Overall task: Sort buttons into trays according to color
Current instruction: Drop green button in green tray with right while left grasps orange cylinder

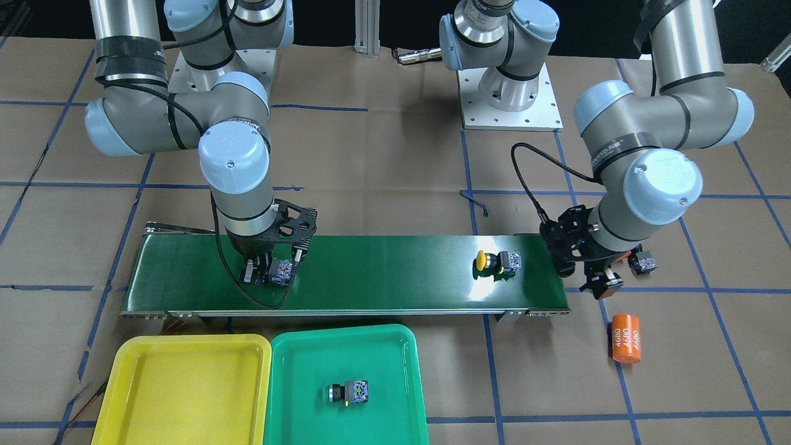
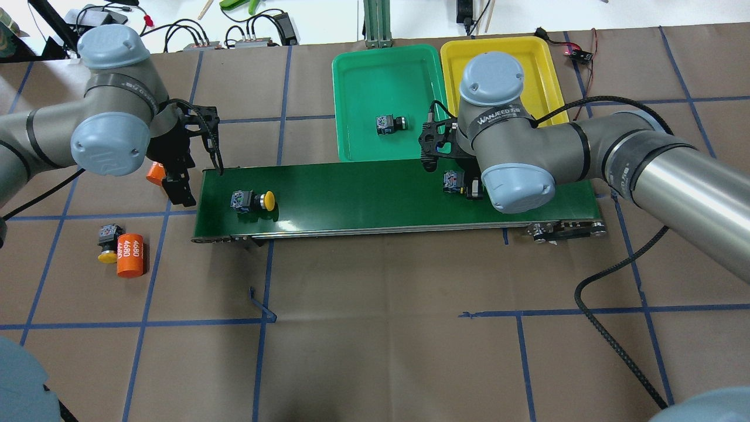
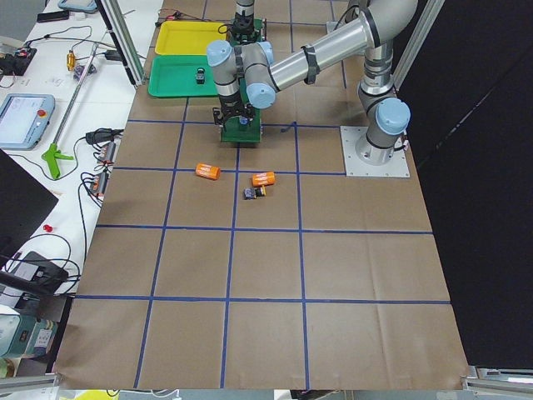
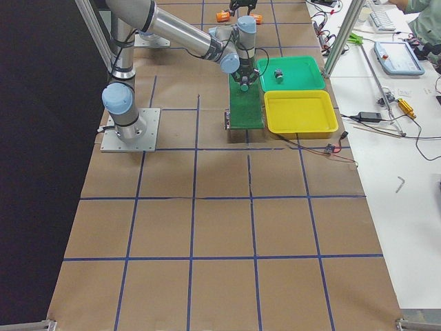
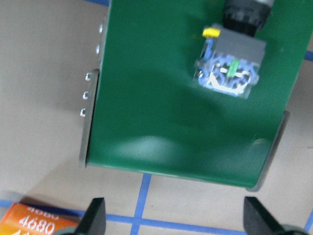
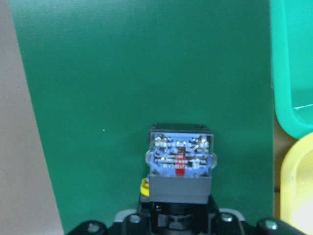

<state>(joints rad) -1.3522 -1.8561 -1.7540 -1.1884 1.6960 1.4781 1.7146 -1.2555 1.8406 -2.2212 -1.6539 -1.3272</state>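
Right gripper (image 1: 272,266) clenched on button (image 6: 180,164), cap colour hidden: risk of misplacement in the green tray (image 1: 296,371); left gripper (image 5: 175,216) released.

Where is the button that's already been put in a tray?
In the overhead view the button lies near the middle of the green tray, just beyond the conveyor belt.

**Yellow, green and orange on brown paper**

The table (image 2: 381,328) is brown, gridded with blue tape. The belt (image 2: 363,193) is dark green. At the far side are a yellow tray (image 2: 545,70) and a green tray (image 2: 375,82).

The left button (image 2: 252,200) has a yellow cap, a grey body and a blue-white end striped green. The right button (image 6: 180,166) has a red stripe. The tray button (image 2: 389,123) is black-grey, and the table button (image 2: 108,243) is yellow-capped.

The cylinder (image 2: 130,255) is orange with white lettering. The arms (image 2: 586,146) are silver with pale blue caps.
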